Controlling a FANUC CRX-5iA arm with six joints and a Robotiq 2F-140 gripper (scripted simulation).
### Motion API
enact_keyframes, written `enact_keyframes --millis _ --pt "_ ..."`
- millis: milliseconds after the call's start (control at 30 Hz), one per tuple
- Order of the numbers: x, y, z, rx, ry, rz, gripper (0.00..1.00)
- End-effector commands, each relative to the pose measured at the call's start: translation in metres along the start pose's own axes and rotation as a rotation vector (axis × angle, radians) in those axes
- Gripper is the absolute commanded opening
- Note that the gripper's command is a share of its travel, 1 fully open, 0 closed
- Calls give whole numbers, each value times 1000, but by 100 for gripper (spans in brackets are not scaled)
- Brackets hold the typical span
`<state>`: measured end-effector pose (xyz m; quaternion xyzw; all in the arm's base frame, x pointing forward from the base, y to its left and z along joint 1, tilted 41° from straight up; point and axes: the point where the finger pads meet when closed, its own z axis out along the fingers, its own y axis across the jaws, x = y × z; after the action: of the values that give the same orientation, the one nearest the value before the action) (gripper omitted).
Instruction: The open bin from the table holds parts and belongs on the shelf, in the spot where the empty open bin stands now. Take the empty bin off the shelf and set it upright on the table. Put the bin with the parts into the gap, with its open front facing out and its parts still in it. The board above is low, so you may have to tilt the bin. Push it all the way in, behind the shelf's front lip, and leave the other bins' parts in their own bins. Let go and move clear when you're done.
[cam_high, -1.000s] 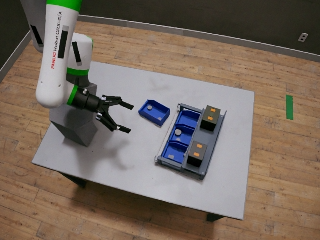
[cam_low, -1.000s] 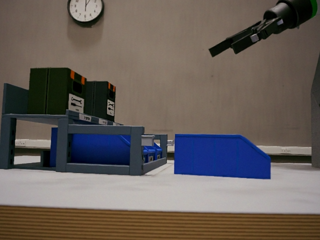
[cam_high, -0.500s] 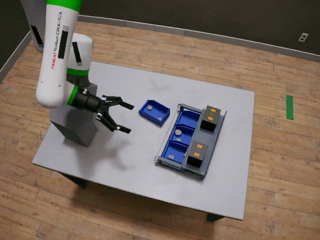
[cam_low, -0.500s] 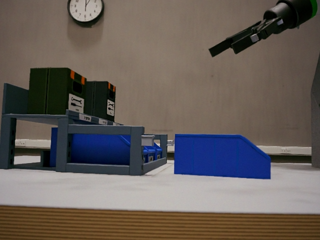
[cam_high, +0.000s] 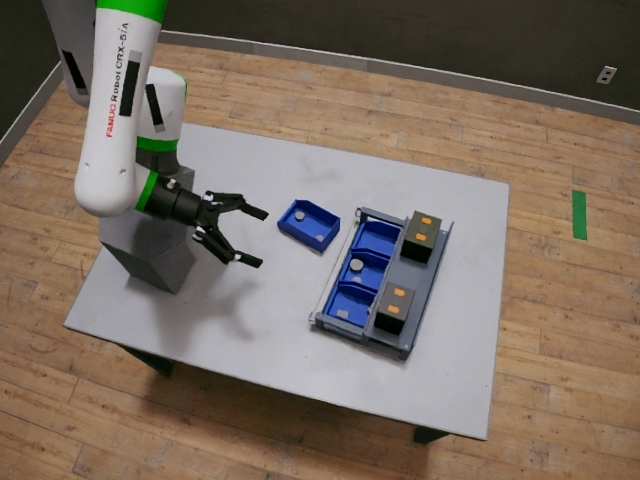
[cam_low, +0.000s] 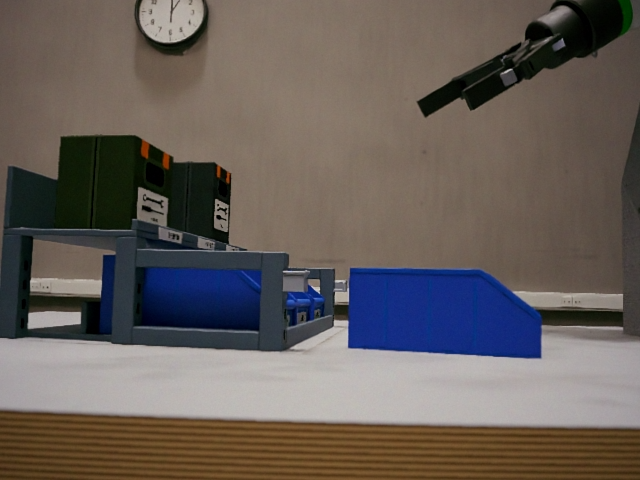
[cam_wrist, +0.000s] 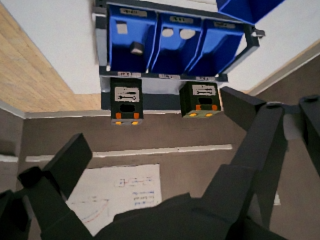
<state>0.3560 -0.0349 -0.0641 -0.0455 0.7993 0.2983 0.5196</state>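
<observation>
My gripper (cam_high: 262, 238) (cam_low: 447, 104) (cam_wrist: 153, 123) is open and empty, high above the table on the robot's side of the bins. The blue bin with parts (cam_high: 315, 229) (cam_low: 439, 312) stands upright on the table between gripper and shelf, its low open front toward the robot. Two light parts show in it; its corner (cam_wrist: 247, 7) shows at the top of the wrist view. The empty blue bin (cam_high: 379, 238) (cam_low: 201, 297) (cam_wrist: 217, 47) sits in the end slot of the grey shelf (cam_high: 410, 281) (cam_low: 124, 289) (cam_wrist: 160, 101), beside the middle bin.
The middle bin (cam_high: 371, 274) (cam_wrist: 175, 52) and the far-end bin (cam_high: 359, 299) (cam_wrist: 132, 42) hold parts. An olive box (cam_high: 421, 240) (cam_low: 113, 180) (cam_wrist: 200, 97) and a dark box (cam_high: 395, 304) (cam_low: 199, 201) (cam_wrist: 126, 102) stand on the upper board. A thin rail runs along the shelf's front.
</observation>
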Motion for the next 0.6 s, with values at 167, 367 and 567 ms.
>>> enact_keyframes --millis 167,367,567 --pt "5 1 4 -14 31 19 100" --pt "13 3 12 -35 90 53 100" --pt "23 6 23 -56 172 98 100"
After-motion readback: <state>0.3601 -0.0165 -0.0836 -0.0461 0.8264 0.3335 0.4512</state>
